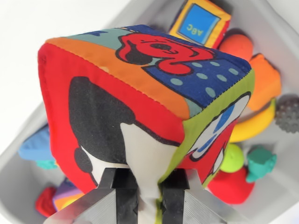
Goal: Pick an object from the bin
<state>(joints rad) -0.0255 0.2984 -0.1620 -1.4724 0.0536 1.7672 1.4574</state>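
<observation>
A corner fold of the soft fabric cube (145, 107) is pinched between the closed fingers of the tool (149, 198), and the cube is held above the grey bin (18, 186). Much of the bin is hidden by the cube. An ABC block (201, 22) and an orange toy (264, 81) are seen crowded near the far rim.

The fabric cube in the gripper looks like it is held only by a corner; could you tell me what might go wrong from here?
1. The gripper pinches only a bunched fold of the fabric cube, so the soft cloth could slip out and the cube could drop.
2. The cube fills most of the wrist view and hides much of the bin, so a drop onto the toys below, such as the ABC block, may be hard to spot.
</observation>
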